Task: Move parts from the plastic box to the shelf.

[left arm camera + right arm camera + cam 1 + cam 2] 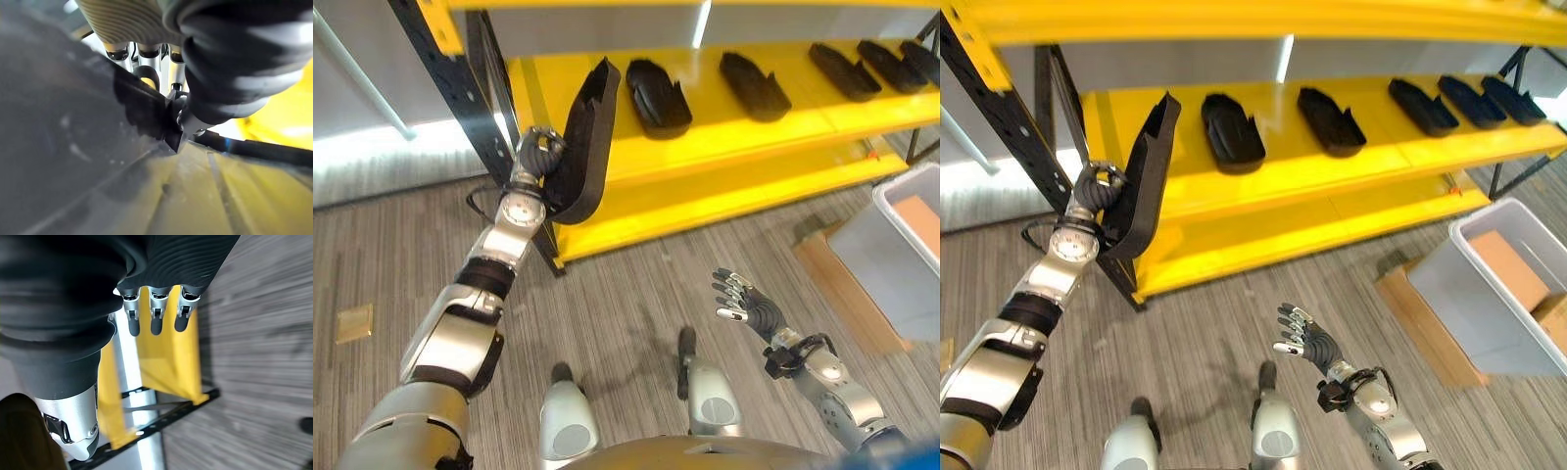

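Note:
My left hand [538, 157] is raised at the left end of the yellow shelf [724, 147], its fingers curled round the edge of a long black moulded part [582, 147]. The part stands nearly upright, tilted, its upper end over the shelf's left end. In the left wrist view the same black part [146, 110] sits pinched under my fingers [146, 54]. Several more black parts lie in a row along the shelf, such as one [658, 93] beside the held one. My right hand [744, 304] hangs low over the floor, fingers straight, holding nothing. The grey plastic box [1489, 294] stands at the right.
A dark steel upright [460, 108] of the rack rises just left of my left hand. A flat cardboard sheet [842, 284] lies under the plastic box, which holds brown cardboard pieces [1508, 264]. Grey striped carpet [626, 294] spreads before the shelf.

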Robot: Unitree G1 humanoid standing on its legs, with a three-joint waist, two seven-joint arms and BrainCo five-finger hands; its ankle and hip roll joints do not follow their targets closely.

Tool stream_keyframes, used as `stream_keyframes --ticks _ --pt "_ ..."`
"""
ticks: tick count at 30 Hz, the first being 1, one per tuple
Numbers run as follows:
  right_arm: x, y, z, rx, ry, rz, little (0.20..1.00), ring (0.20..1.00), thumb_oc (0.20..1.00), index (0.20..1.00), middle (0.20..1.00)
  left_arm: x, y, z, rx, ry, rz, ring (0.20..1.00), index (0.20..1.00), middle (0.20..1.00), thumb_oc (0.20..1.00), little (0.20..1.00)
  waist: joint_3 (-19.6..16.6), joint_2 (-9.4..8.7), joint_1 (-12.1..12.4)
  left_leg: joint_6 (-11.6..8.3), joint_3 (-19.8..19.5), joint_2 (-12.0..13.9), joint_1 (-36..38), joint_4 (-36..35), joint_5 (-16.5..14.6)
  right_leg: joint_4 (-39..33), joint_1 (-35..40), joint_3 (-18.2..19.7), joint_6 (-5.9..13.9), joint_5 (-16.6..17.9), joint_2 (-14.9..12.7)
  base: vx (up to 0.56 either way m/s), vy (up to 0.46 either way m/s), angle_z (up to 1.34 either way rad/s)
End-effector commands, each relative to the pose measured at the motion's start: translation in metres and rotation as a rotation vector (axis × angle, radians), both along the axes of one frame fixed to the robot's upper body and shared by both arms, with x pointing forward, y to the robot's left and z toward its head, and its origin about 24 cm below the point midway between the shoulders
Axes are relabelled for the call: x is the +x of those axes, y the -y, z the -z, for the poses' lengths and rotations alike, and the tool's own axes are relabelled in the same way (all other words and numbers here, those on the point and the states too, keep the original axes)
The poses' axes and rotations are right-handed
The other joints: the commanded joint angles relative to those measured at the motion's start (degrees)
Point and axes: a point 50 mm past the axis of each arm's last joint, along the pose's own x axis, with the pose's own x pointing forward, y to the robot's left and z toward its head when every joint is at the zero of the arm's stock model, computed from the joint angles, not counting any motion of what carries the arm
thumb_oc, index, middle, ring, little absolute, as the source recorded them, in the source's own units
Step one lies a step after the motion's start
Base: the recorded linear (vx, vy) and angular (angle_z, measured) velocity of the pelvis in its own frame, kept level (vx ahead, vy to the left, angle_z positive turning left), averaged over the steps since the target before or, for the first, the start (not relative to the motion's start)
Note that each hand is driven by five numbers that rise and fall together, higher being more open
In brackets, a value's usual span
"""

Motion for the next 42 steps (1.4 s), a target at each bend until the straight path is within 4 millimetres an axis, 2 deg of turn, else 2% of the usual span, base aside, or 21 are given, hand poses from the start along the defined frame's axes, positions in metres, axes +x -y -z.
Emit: stream_keyframes --ticks 1,3,14,19,20,21,22,24,25,29,31,36,37,42 --pt "0.003 0.005 -0.019 0.018 0.101 -0.020 1.000 1.000 1.000 1.000 1.000 0.003 0.005 -0.050 0.023 0.201 -0.005 0.200 0.200 0.200 0.200 0.200 -2.37 1.83 0.57 2.50 1.29 -2.33 0.79 -0.41 -2.72 4.29 -1.89 -0.12 -0.28 0.50 -1.82 -0.06 -0.007 0.03" --pt "-0.001 0.007 -0.018 0.012 0.095 -0.043 1.000 1.000 1.000 1.000 1.000 0.008 -0.001 -0.071 0.049 0.232 -0.052 0.200 0.200 0.200 0.200 0.200 -1.10 0.91 0.16 2.29 1.12 -2.03 -0.49 0.23 -2.63 4.71 -3.09 0.08 -0.38 0.78 -1.94 -0.05 -0.022 -0.06" --pt "-0.002 0.010 -0.025 0.015 0.113 -0.077 1.000 1.000 1.000 1.000 1.000 0.015 -0.015 -0.086 0.034 0.211 -0.138 0.200 0.200 0.200 0.200 0.200 0.99 -0.10 -0.37 1.34 0.34 -0.90 -2.92 1.36 -1.75 6.96 -5.71 0.17 -0.72 -0.19 -1.57 -0.02 -0.032 0.00" --pt "-0.001 0.010 -0.029 0.022 0.126 -0.085 1.000 1.000 1.000 1.000 1.000 0.016 -0.021 -0.105 -0.005 0.240 -0.170 0.200 0.200 0.200 0.200 0.200 1.61 -0.61 -0.67 1.03 -0.28 -0.27 -4.68 1.81 -1.02 7.95 -7.60 0.27 -0.94 -0.48 -0.91 0.01 -0.040 0.01" --pt "-0.002 0.010 -0.029 0.025 0.124 -0.086 1.000 1.000 1.000 1.000 1.000 0.016 -0.025 -0.111 -0.012 0.250 -0.185 0.200 0.200 0.200 0.200 0.200 1.72 -0.40 -0.69 0.52 -0.75 0.36 -4.42 1.98 -2.22 8.75 -7.72 0.42 -0.40 -1.78 -0.42 0.01 -0.045 -0.04" --pt "-0.002 0.011 -0.030 0.024 0.127 -0.085 1.000 1.000 1.000 1.000 1.000 0.015 -0.027 -0.113 -0.025 0.257 -0.194 0.200 0.200 0.200 0.200 0.200 1.94 -0.86 -0.83 0.85 -0.47 0.14 -5.38 1.92 -0.82 8.53 -8.46 0.20 -0.97 -0.74 -0.71 0.08 -0.042 -0.05" --pt "-0.003 0.012 -0.029 0.028 0.121 -0.081 1.000 1.000 1.000 1.000 1.000 0.016 -0.030 -0.113 -0.059 0.252 -0.202 0.200 0.200 0.200 0.200 0.200 1.99 -0.63 -0.75 0.36 -0.93 0.62 -4.95 2.09 -2.09 9.17 -8.17 0.41 -0.44 -2.04 -0.24 0.01 -0.027 -0.04" --pt "-0.003 0.013 -0.030 0.028 0.121 -0.081 1.000 1.000 1.000 1.000 1.000 0.015 -0.033 -0.115 -0.071 0.255 -0.210 0.200 0.200 0.200 0.200 0.200 1.95 -0.70 -0.81 0.31 -1.02 0.79 -5.19 2.20 -2.12 9.34 -8.50 0.40 -0.45 -2.05 -0.21 0.04 -0.009 -0.01" --pt "-0.004 0.015 -0.030 0.028 0.119 -0.081 1.000 1.000 1.000 1.000 1.000 0.013 -0.038 -0.125 -0.080 0.277 -0.232 0.200 0.200 0.200 0.200 0.200 2.07 -0.85 -0.94 0.20 -1.09 1.03 -5.90 2.52 -2.05 9.76 -9.20 0.39 -0.53 -2.18 0.03 0.01 -0.033 -0.01" --pt "-0.006 0.019 -0.030 0.038 0.110 -0.065 1.000 1.000 1.000 1.000 1.000 0.009 -0.050 -0.134 -0.069 0.286 -0.273 0.200 0.200 0.200 0.200 0.200 2.08 -0.94 -1.09 -0.01 -1.21 1.46 -7.07 3.08 -1.98 10.42 -10.42 0.36 -0.56 -2.44 0.25 0.01 -0.013 -0.03" --pt "-0.008 0.024 -0.029 0.042 0.097 -0.055 1.000 1.000 1.000 1.000 1.000 0.003 -0.063 -0.142 -0.061 0.297 -0.321 0.200 0.200 0.200 0.200 0.200 2.07 -0.92 -1.24 -0.21 -1.34 1.61 -8.26 3.37 -1.91 11.00 -11.40 0.45 -0.61 -2.71 0.30 0.00 0.000 0.00" --pt "-0.010 0.032 -0.030 0.019 0.098 -0.045 1.000 1.000 1.000 1.000 1.000 -0.005 -0.077 -0.158 -0.027 0.324 -0.369 0.200 0.200 0.200 0.200 0.200 1.88 -0.63 -1.52 -0.44 -1.69 1.81 -10.78 4.25 -1.85 11.82 -13.75 0.55 -0.72 -2.91 0.42 0.00 -0.001 0.03" --pt "-0.010 0.034 -0.032 0.019 0.100 -0.049 1.000 1.000 1.000 1.000 1.000 -0.010 -0.084 -0.169 -0.021 0.347 -0.396 0.200 0.200 0.200 0.200 0.200 1.84 -0.56 -1.77 -0.44 -1.74 1.78 -12.16 4.75 -1.84 12.53 -15.32 0.83 -0.75 -2.97 0.46 0.00 0.000 0.00" --pt "-0.014 0.038 -0.033 0.031 0.100 -0.030 1.000 1.000 1.000 1.000 1.000 -0.016 -0.085 -0.184 -0.026 0.409 -0.414 0.200 0.200 0.200 0.200 0.200 1.80 -0.52 -2.17 -0.62 -1.99 1.90 -14.61 5.35 -1.57 12.92 -17.33 0.78 -0.79 -2.85 0.35 0.00 -0.002 0.01"
